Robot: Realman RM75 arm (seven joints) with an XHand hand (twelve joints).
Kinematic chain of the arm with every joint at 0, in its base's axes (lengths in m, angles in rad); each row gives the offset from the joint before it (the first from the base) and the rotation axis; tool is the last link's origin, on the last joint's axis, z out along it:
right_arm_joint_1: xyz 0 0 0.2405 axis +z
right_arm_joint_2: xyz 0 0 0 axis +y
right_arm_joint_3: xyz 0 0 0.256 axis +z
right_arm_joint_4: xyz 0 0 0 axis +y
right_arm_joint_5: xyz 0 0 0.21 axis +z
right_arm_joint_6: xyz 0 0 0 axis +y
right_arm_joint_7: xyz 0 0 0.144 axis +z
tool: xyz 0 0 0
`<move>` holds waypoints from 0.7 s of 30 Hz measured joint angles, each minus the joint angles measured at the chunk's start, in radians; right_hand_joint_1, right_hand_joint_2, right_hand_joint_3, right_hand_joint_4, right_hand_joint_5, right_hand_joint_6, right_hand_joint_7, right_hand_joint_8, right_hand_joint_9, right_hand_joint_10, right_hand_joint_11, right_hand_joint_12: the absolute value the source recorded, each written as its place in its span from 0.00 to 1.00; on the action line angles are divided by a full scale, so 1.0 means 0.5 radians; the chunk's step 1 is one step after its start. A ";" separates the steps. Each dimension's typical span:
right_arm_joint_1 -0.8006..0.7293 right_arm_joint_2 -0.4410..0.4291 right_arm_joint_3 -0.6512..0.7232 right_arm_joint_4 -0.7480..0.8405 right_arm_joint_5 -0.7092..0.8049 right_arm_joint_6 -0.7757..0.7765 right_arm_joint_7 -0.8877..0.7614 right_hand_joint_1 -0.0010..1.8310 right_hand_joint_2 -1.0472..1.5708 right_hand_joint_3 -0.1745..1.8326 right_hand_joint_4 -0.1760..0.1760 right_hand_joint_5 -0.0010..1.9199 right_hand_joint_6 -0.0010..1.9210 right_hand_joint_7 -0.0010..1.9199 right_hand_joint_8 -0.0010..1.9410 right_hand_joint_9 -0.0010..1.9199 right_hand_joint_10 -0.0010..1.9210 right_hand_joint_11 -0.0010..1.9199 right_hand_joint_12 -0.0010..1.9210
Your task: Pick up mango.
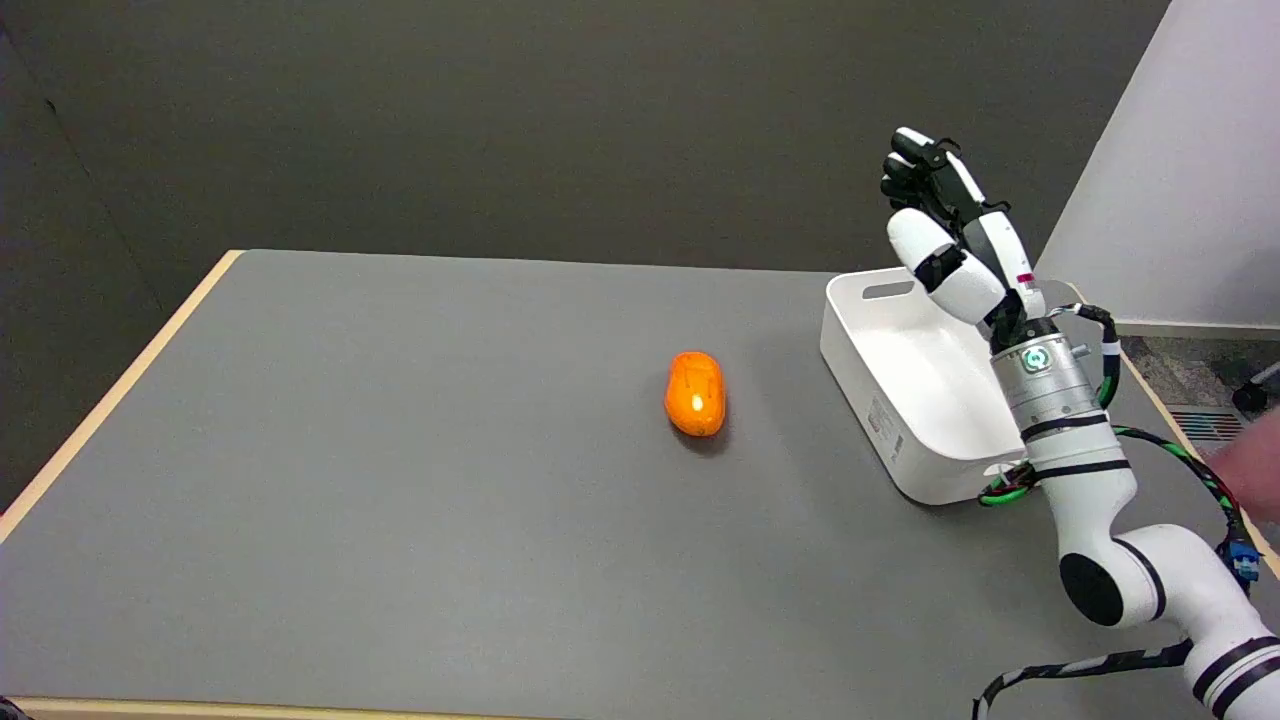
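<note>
One smooth, shiny orange mango [695, 393] is seen lying on its side near the middle of the flat grey bench [400, 480], well apart from the one white plastic bin [905, 380] to its right. One black-and-white right hand [950, 235] is held up in the air above the bin with nothing in it; its fingers are held open, not curled. For a good pick, the hand should be brought left and down over the mango, and the fingers closed softly around its short middle so it is not rolled away.

Mango [695, 393] lies on table [400, 500], left of bin [905, 400].
</note>
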 measured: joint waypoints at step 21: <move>-0.127 0.079 0.070 -0.159 -0.321 0.345 -0.023 0.17 0.64 0.57 0.60 0.08 0.21 0.14 0.19 0.10 0.38 0.00 0.57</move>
